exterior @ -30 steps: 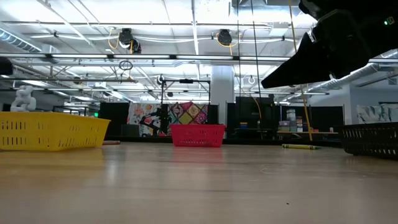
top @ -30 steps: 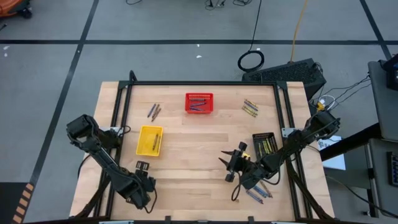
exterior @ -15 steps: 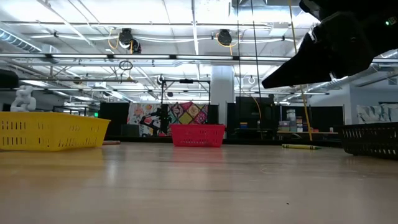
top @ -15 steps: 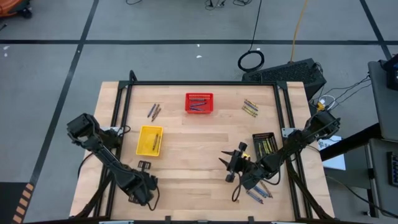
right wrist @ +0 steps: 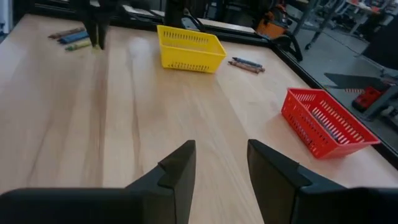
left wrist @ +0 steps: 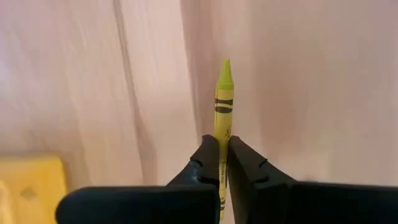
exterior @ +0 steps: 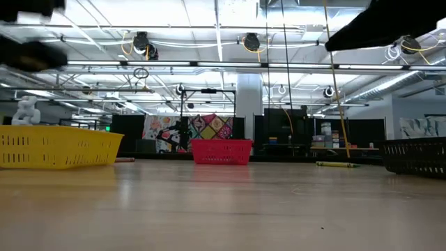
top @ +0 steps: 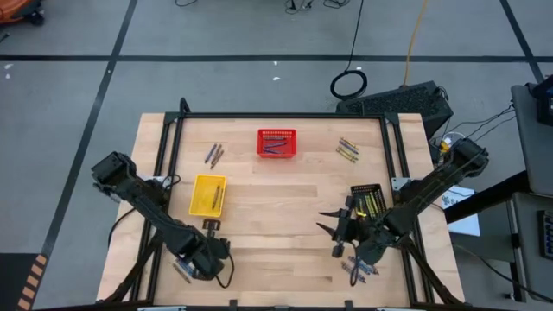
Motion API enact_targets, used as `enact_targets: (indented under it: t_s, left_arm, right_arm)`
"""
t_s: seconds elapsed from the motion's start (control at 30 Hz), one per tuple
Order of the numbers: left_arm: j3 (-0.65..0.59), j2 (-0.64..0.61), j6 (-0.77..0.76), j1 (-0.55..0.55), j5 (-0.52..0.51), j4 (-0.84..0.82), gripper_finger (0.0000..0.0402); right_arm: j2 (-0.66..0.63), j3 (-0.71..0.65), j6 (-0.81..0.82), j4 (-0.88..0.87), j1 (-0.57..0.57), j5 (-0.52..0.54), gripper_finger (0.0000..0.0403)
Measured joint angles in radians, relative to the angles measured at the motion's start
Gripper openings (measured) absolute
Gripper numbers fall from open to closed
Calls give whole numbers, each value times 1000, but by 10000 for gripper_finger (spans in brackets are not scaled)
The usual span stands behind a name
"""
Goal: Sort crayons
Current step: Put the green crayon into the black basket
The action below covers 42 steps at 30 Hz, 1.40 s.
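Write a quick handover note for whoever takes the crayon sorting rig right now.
Left hand: shut on a yellow-green wax crayon, near the table's front left.
Right hand: open, holding nothing, near the front right.
Done so far: some crayons lie in the yellow mesh basket, the red mesh basket and the black mesh basket.
Left: the brown-grey pair of crayons, the yellow-green group of crayons, the blue crayons at the front right, plus the one held.

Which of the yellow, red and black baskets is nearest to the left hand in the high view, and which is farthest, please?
From the left hand, near the table's front left:
1. Yellow basket, just beyond it on the left side.
2. Red basket, at the middle of the far edge.
3. Black basket, across on the right side.
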Motion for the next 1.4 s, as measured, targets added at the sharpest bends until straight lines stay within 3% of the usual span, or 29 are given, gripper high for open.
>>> enact_targets:
  t_s: [0.17, 0.23, 0.37, 0.57, 0.87, 1.07, 1.2, 1.4]
  left_arm:
    - [71, -59, 64, 66, -230, 90, 3]
    - [64, -64, 127, 108, -251, 171, 3]
    - [53, -36, 278, 239, -230, 340, 3]
    - [94, 120, 524, 451, -55, 569, 2]
    - [344, 407, 767, 541, -24, 485, 5]
    - [445, 467, 845, 537, -23, 440, 65]
    - [464, 460, 845, 538, -15, 421, 129]
    - [570, 436, 792, 532, -58, 188, 200]
  right_arm:
    - [-29, 0, 113, -132, 5, -74, 132]
    - [-29, 0, 195, -198, 4, -113, 132]
    - [-19, 0, 374, -335, 11, -193, 132]
    - [-13, 0, 575, -458, 47, -271, 132]
    - [-13, 0, 745, -533, 82, -316, 132]
    - [-13, 0, 763, -523, 82, -294, 132]
    - [-4, 1, 750, -495, 79, -195, 132]
    - [52, 0, 600, -333, 21, -183, 136]
